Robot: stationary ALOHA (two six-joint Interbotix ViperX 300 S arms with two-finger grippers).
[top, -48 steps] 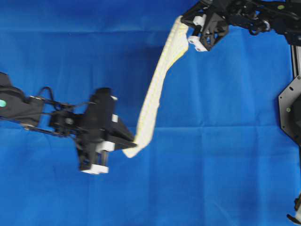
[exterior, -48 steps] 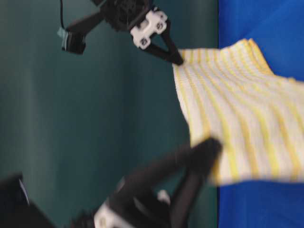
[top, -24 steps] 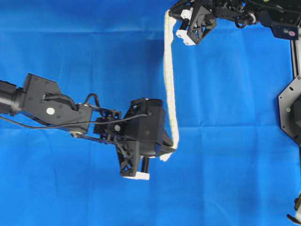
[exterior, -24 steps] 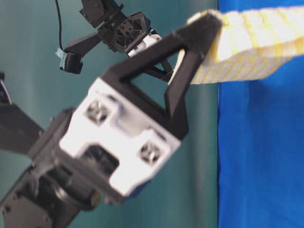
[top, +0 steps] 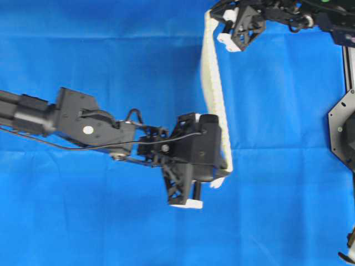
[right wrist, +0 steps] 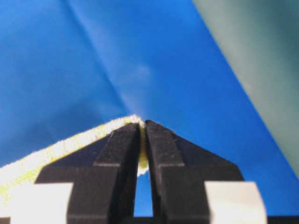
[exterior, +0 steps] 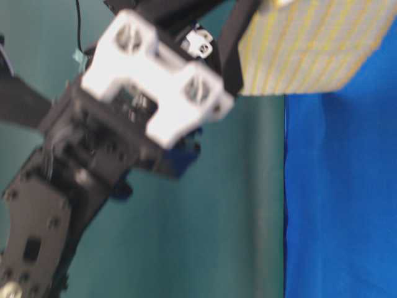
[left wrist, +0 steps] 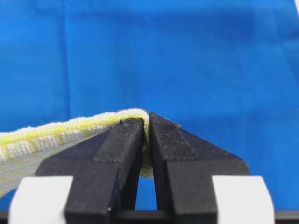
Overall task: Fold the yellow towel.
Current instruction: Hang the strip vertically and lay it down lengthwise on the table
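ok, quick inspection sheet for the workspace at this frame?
Surface: blue cloth covers the table, lightly creased.
Job's things: yellow towel lifted off the cloth, stretched between the two grippers, hanging edge-on from overhead.
Clutter: nothing seen.
Grippers: left gripper shut on one towel corner, hem pinched between its fingers; right gripper shut on another corner, near the far edge.
Cables: thin black cable runs along the left arm.
Surroundings: teal backdrop beyond the cloth edge; black mounting plate at the right of the overhead view.
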